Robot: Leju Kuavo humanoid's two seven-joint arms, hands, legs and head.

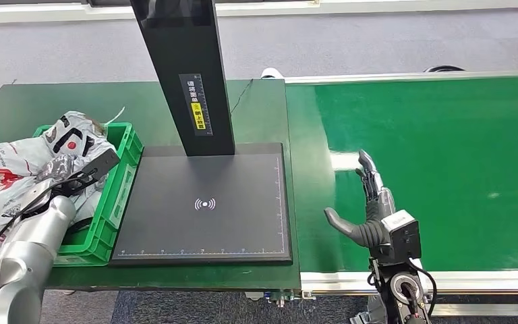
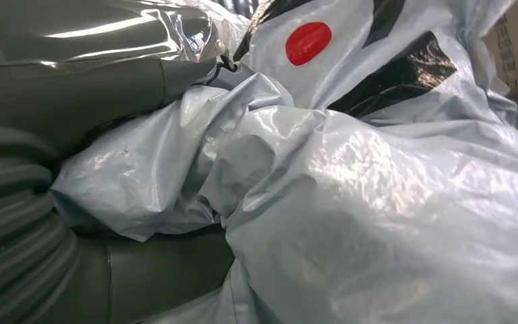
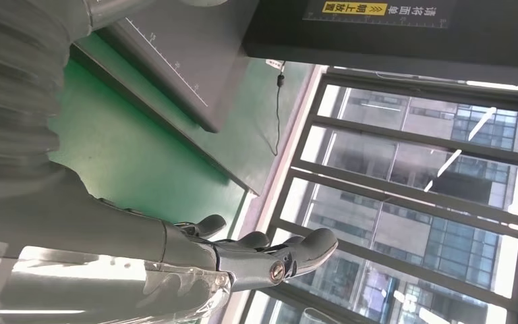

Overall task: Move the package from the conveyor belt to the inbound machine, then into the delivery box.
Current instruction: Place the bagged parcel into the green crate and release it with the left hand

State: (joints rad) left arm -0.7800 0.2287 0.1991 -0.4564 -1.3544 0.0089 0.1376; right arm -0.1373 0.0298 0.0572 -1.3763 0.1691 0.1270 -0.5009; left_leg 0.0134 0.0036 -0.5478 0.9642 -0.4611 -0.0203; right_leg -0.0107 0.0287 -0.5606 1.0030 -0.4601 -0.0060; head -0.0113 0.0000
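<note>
Nearest the camera, the left arm comes up from below and its left hand (image 1: pixel 67 172) lies in the green delivery box (image 1: pixel 123 185), fingers closed around a bunch of the package (image 1: pixel 67 138), a crumpled grey-white plastic mailer with black markings and a red dot; the left wrist view shows the thumb (image 2: pixel 94 88) and a finger pressing the film from both sides. The package sits in the box, heaped on other plastic mailers (image 1: pixel 0 172) that spill over the wall of the box on the hand's outer side. Just beside the box, on the hand's inner side, lies the inbound machine (image 1: pixel 206 206), a flat black plate with a white wireless mark at its middle and a black post rising from its far edge, carrying a yellow label. Both rest on a green surface (image 1: pixel 263 111). Further right runs the green conveyor belt (image 1: pixel 438 148), where the right hand (image 1: pixel 371 202) hovers above the belt's near edge, holding nothing, fingers stretched forward and the thumb spread towards the machine.
</note>
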